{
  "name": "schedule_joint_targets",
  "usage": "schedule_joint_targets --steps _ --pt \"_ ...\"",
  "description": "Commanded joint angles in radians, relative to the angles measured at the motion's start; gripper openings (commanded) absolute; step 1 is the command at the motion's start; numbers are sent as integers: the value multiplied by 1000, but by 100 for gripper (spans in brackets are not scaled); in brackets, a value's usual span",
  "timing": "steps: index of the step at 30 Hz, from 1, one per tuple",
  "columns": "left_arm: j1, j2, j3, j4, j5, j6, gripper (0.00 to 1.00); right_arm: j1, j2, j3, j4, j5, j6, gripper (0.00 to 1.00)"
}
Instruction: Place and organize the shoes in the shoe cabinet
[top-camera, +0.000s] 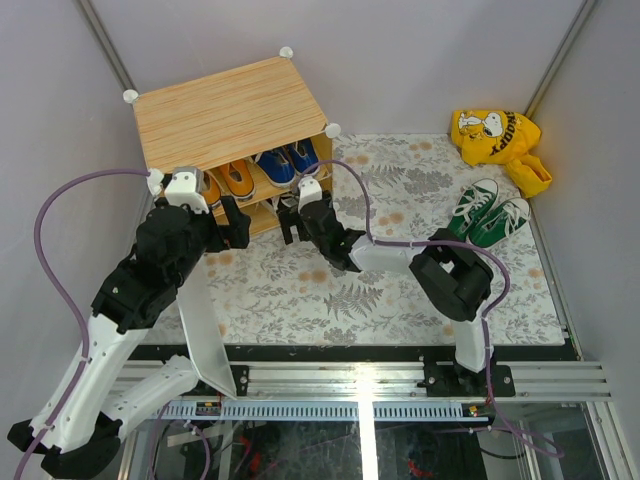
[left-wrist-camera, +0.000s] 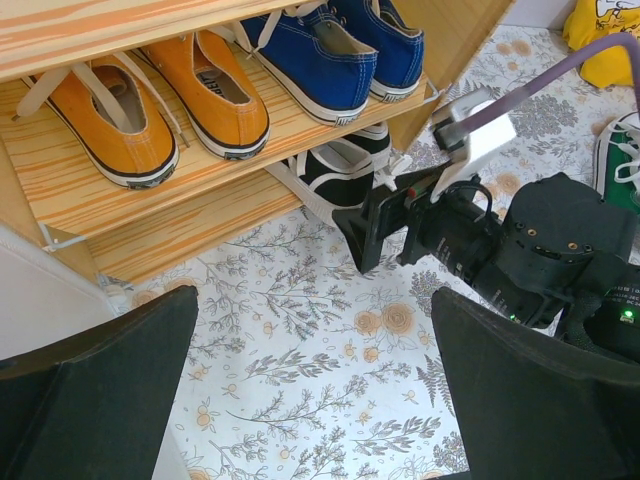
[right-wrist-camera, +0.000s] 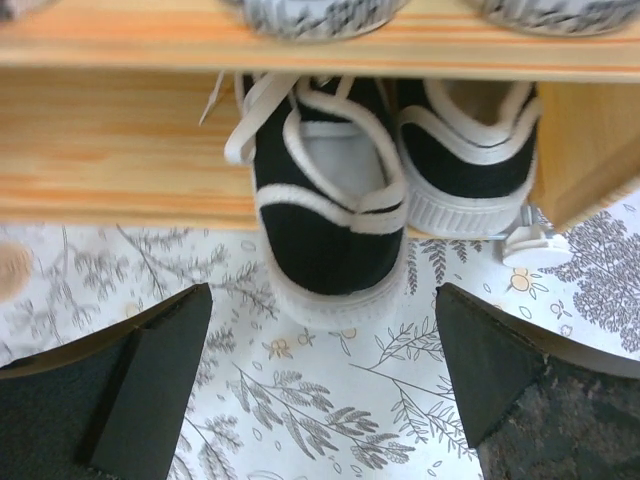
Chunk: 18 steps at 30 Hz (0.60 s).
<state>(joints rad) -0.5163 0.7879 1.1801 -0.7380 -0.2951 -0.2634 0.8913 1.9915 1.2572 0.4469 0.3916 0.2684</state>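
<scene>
The shoe cabinet (top-camera: 228, 108) stands at the back left. Its upper shelf holds an orange pair (left-wrist-camera: 150, 110) and a blue pair (left-wrist-camera: 340, 50). A black pair with white trim sits on the lower shelf; the left shoe (right-wrist-camera: 325, 200) sticks its heel out over the shelf edge and the other (right-wrist-camera: 470, 150) sits further in. My right gripper (right-wrist-camera: 320, 370) is open and empty just in front of that heel, and it also shows in the top view (top-camera: 297, 222). My left gripper (left-wrist-camera: 315, 380) is open and empty over the mat, before the cabinet's left part (top-camera: 228, 228). A green pair (top-camera: 487, 212) lies on the mat at the right.
A yellow cartoon-dog bag (top-camera: 495, 135) lies in the back right corner. The cabinet's white door panel (top-camera: 205, 330) hangs open toward the near edge beside my left arm. The floral mat (top-camera: 330, 290) covers the table.
</scene>
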Motion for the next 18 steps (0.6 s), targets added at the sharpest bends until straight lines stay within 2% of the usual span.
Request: schedule_joint_targets --steps 1,9,14,18 --pt "-5 1 -4 37 -7 20 100 -2 -15 5 -55 -123 -208 99" --pt "-7 -1 -11 37 -20 23 100 -42 22 -8 -3 -193 -195 99" --pt "-7 0 -13 38 -22 23 100 -45 65 32 -28 -226 -170 100" --pt "-7 -1 -17 40 -23 24 100 -45 84 42 -17 -224 -147 95"
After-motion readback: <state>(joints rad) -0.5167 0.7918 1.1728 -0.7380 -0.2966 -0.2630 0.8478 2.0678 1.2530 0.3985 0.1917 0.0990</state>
